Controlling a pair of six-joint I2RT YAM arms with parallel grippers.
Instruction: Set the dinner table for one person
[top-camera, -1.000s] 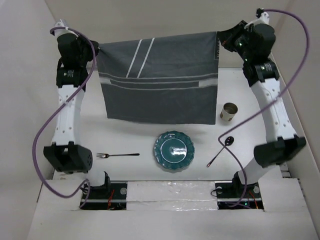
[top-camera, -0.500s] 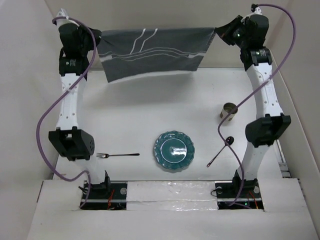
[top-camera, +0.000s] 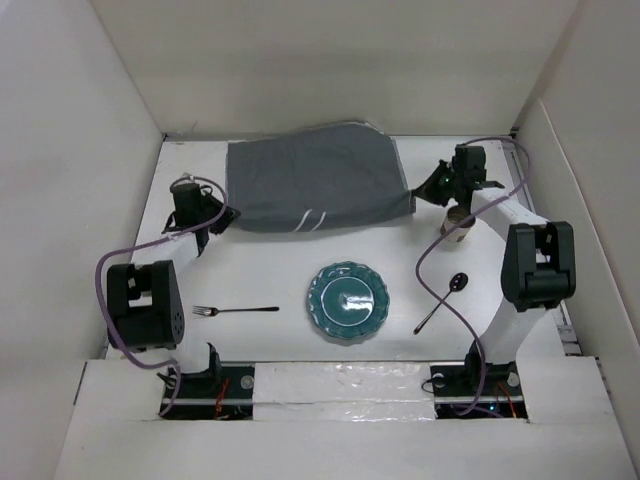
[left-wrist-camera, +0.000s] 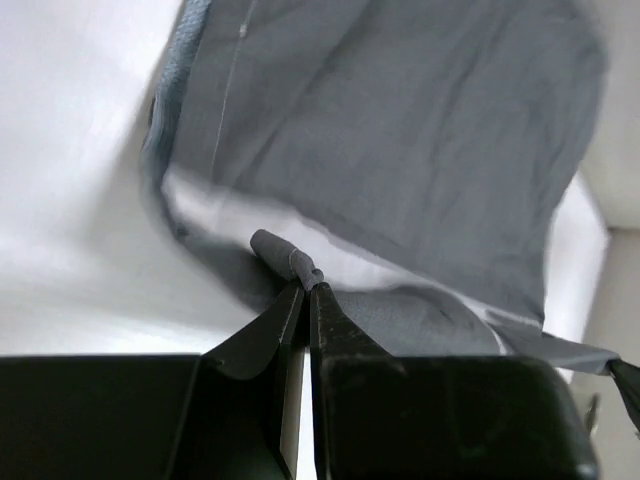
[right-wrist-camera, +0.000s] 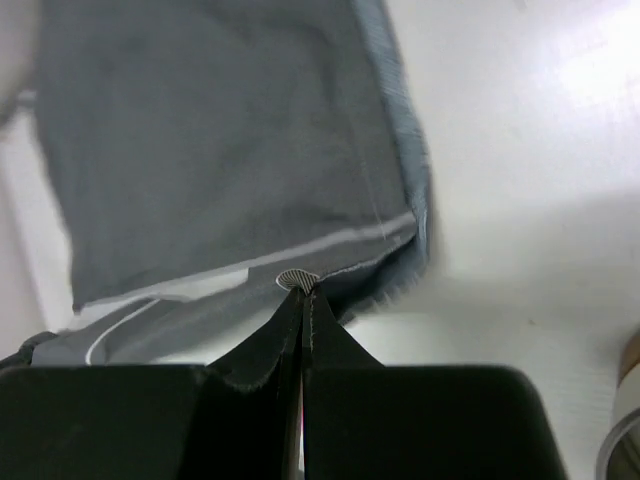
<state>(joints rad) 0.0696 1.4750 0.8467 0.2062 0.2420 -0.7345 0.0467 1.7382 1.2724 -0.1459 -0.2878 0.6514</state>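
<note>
Sprawling dinner table (top-camera: 270, 262) — matte white

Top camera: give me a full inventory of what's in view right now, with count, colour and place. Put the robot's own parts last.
table: 1, matte white, under everything
cloth: 1, dark grey with pale stripes, lying at the far middle of the table
plate: 1, teal, near middle
fork: 1, silver, left of the plate, apart from it
spoon: 1, dark, angled, right of the plate
cup: 1, metallic, far right, partly hidden by the right arm
left gripper: 1, black, shut on the cloth's near left corner
right gripper: 1, black, shut on the cloth's near right corner
</note>
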